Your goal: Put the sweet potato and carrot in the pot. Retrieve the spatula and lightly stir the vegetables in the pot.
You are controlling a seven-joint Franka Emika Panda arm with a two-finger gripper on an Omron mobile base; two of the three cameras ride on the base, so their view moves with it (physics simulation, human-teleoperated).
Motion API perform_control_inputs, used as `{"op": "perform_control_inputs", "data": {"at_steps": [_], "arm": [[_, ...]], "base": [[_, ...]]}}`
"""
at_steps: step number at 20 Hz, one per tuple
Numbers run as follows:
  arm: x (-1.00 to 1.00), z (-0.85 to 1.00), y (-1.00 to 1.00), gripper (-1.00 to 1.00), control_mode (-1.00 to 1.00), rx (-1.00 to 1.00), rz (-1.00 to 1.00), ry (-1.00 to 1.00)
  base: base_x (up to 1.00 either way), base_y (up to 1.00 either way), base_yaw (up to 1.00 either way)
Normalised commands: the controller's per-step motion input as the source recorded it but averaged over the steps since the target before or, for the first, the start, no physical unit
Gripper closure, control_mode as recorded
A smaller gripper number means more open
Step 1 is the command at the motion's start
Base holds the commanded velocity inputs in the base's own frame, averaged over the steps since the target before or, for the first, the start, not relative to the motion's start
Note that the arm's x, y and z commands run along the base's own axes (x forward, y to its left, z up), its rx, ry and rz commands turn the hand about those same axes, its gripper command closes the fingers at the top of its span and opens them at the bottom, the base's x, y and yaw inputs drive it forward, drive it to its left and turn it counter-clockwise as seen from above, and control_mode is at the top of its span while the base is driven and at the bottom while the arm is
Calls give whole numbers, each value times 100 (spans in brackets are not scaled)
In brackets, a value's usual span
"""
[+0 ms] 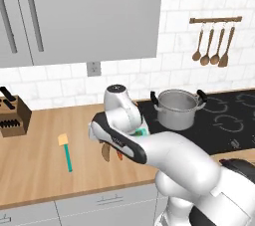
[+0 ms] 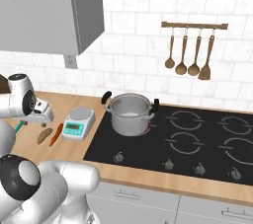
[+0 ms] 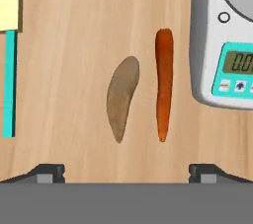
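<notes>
Wooden counter (image 3: 74, 45): sweet potato (image 3: 122, 97) and carrot (image 3: 164, 82) lie side by side, not touching, just left of the kitchen scale (image 3: 225, 40) in the hand view. Spatula (image 3: 10, 60) further left of the scale. Gripper (image 3: 126, 171) above the vegetables, jaws fully spread, holding nothing. Steel pot (image 2: 129, 113) on the hob beyond the scale.

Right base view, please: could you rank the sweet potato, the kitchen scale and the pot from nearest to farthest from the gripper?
The open gripper hangs over the wooden counter at the left.
1. Sweet potato: on the counter just below the hand, beside the carrot.
2. Kitchen scale: further right, next to the stove's edge.
3. Pot: farthest, on the stove's back left burner.
</notes>
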Motion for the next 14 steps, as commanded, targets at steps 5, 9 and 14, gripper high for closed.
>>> {"op": "perform_control_inputs", "data": {"at_steps": [5,9,14], "arm": [[25,-73,48,-100,-100,0,-1,3],[26,-62,22,-100,-100,-1,-6,0],[7,-35,7,-100,-100,-4,-10,0]], "base": [[0,0,0],[0,0,0],[0,0,0]]}}
